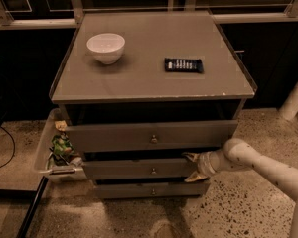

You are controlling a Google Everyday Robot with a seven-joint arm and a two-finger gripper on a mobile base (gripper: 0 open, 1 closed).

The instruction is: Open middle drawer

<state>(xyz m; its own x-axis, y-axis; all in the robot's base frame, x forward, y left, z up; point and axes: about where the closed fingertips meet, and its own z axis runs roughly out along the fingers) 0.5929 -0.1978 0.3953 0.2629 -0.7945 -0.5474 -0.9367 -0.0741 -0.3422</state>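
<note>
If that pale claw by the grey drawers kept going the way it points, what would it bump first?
The gripper, low on the right, points at the right end of the grey wooden middle drawer with the small brass knob, so probably that drawer front; any gap left is unclear.

White tubular arm (268,170), tan gripper (189,166)

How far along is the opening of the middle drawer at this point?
Done: the tool is in place at the right end of the middle drawer, away from its knob. In hand: the closing of the gripper; the drawer sits barely forward of the bottom drawer, and none of its inside shows. Left: nearly the whole slide outward.
</note>
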